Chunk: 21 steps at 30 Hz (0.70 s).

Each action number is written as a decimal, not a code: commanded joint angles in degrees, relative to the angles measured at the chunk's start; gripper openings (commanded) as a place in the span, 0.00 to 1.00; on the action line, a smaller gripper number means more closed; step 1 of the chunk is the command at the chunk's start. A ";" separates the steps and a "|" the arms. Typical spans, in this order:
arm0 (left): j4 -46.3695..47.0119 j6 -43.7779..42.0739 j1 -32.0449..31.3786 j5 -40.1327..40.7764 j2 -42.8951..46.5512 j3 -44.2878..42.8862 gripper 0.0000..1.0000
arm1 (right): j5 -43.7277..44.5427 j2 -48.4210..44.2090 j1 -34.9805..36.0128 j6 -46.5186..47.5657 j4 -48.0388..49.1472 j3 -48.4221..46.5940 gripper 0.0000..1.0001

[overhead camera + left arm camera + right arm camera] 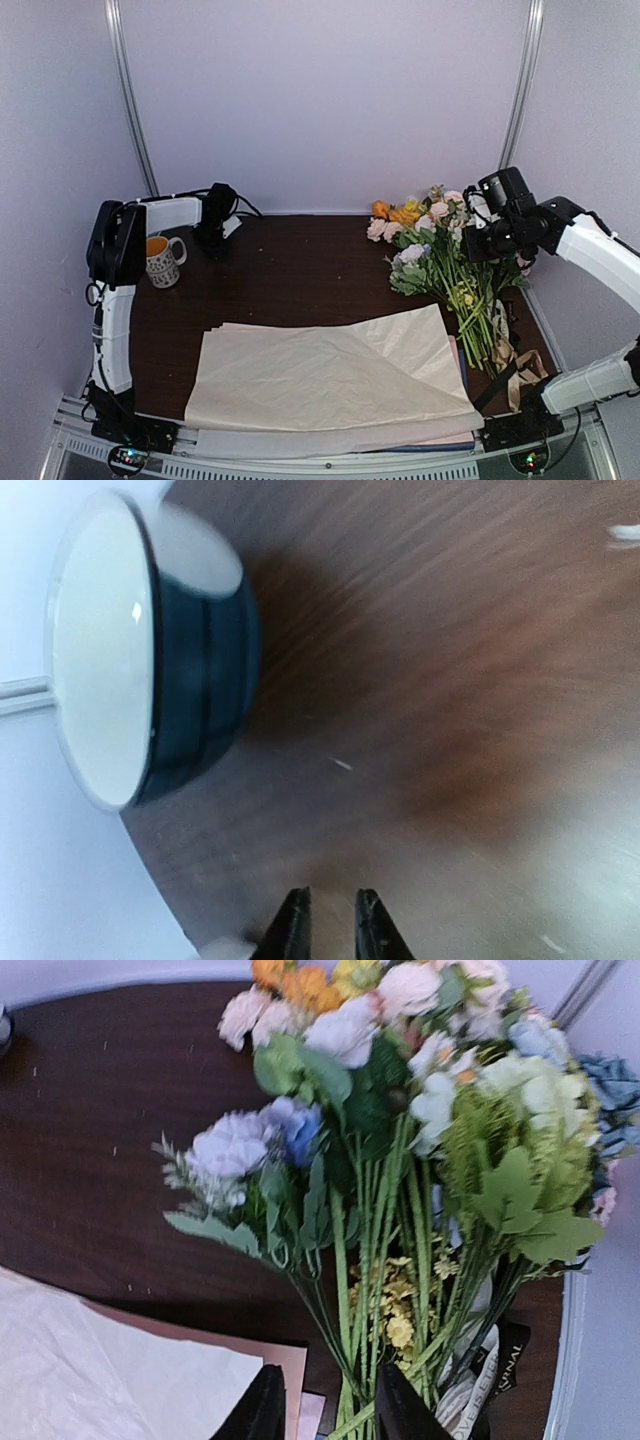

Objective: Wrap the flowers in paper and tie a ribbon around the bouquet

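Right hand (325, 1395), jaws part-open, hangs over the flowers (250, 1140) at frame right; left hand (330, 910), narrowly parted and empty, sits upper left near a mug (160, 260)

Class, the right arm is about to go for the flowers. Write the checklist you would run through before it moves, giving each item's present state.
1. The right gripper is open with nothing clamped: ok.
2. It is lined up with the green stems of the mixed bunch of long-stemmed artificial flowers: ok.
3. The pale white, pink and blue flower heads are apart from the orange and yellow blooms: not ok, all are in one bunch.
4. The large cream-beige wrapping paper sheet is spread on the dark wooden table: ok.
5. The narrow tan satin ribbon is located: ok.
6. The left gripper is away from the paper: ok.
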<state>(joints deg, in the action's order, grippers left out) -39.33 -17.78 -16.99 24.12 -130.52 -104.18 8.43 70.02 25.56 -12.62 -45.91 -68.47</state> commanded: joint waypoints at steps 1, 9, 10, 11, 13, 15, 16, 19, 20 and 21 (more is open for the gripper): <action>7.43 1.00 -7.15 -3.96 14.46 7.25 0.29 | -10.78 4.19 -0.34 -1.42 -0.42 3.60 0.42; 5.55 11.37 -17.75 -10.53 33.34 25.30 0.58 | -19.84 14.80 -0.34 -0.88 3.64 5.87 0.68; 5.17 12.72 -19.23 -10.82 34.79 27.27 0.59 | -20.56 16.28 -0.40 -0.90 3.68 5.69 0.66; 4.92 13.95 -20.46 -11.62 36.33 29.01 0.59 | -21.38 17.60 -0.42 -0.84 3.57 5.63 0.64; 5.03 16.64 -22.46 -13.19 38.99 33.40 0.60 | -23.65 19.42 -0.43 -0.87 3.40 5.86 0.61; 5.80 18.70 -24.01 -14.84 40.93 36.68 0.62 | -25.27 20.87 -0.43 -1.13 3.08 6.32 0.61; 6.07 19.54 -24.62 -15.23 41.71 38.09 0.62 | -25.64 21.30 -0.43 -1.42 2.98 6.59 0.61; 6.34 21.34 -25.60 -15.55 42.65 41.04 0.62 | -26.21 22.00 -0.42 -2.21 3.49 8.12 0.61; 6.46 21.76 -25.71 -15.76 42.75 41.72 0.62 | -27.02 22.15 -0.42 -2.44 4.17 8.85 0.61; 6.58 22.05 -25.73 -16.03 42.90 42.16 0.62 | -27.95 22.20 -0.42 -2.69 4.82 9.31 0.61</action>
<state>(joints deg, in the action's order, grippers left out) -34.61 -0.03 -42.50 10.22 -90.04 -63.79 -15.77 91.81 25.36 -13.91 -42.74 -61.01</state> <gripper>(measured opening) 0.618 0.613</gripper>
